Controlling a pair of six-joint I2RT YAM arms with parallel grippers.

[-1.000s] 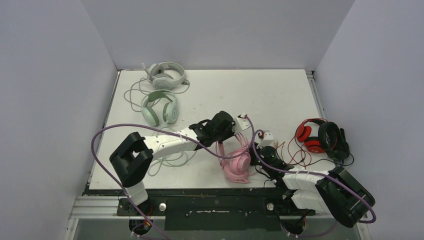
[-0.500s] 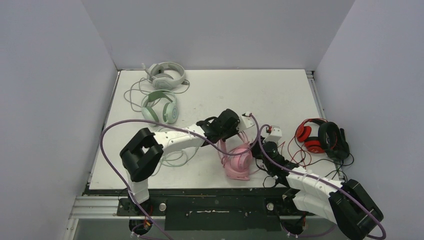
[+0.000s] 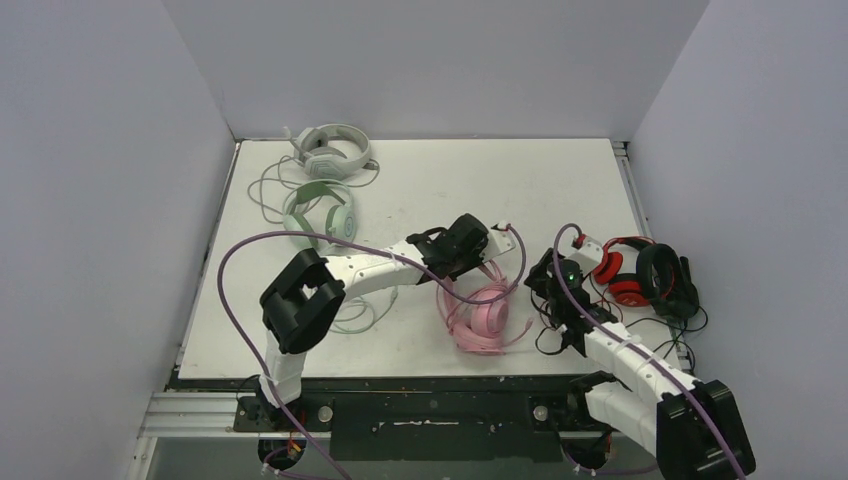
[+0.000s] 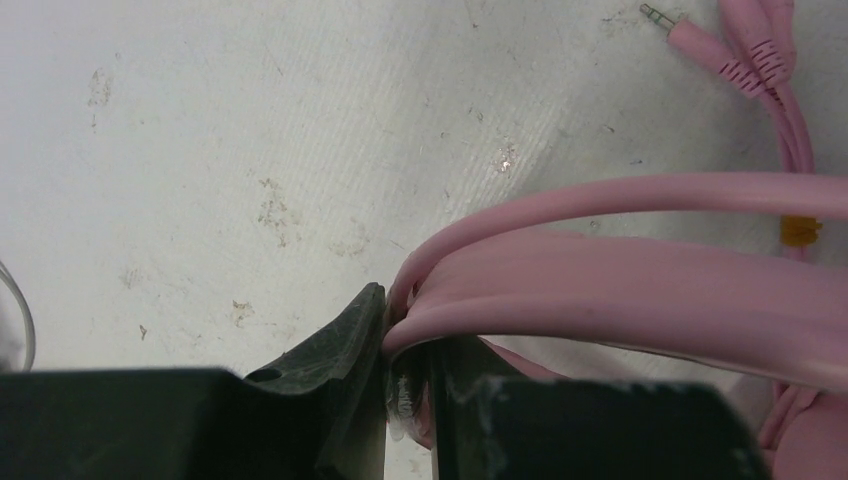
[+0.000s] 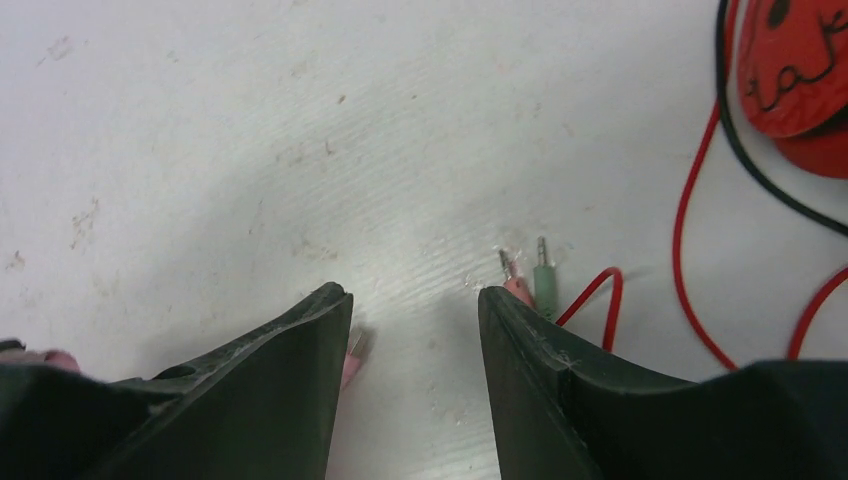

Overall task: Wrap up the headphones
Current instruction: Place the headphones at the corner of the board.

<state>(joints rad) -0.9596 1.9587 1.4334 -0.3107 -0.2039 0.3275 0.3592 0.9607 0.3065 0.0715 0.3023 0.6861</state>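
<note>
The pink headphones (image 3: 487, 318) lie near the table's front middle, with their pink cable (image 3: 520, 262) looped around them. My left gripper (image 3: 487, 262) is just behind them, shut on their pink headband (image 4: 620, 290); the fingertips (image 4: 365, 320) press together on it. A pink plug (image 4: 700, 45) lies on the table beyond. My right gripper (image 3: 548, 276) is open and empty (image 5: 413, 300) over bare table, right of the pink headset. The mint green headphones (image 3: 322, 215) and the grey-white headphones (image 3: 332, 150) lie at the back left with loose cables.
A red and black pair of headphones (image 3: 645, 272) lies at the right edge, its red cable (image 5: 690, 230) and black cable trailing near my right fingers. Small pink and green plugs (image 5: 530, 280) lie just beyond the right finger. Grey walls enclose the table on three sides.
My right arm has swung right, away from the pink headphones toward the red pair. My left gripper has moved slightly right with the pink headband, and the pink headset has shifted slightly.
</note>
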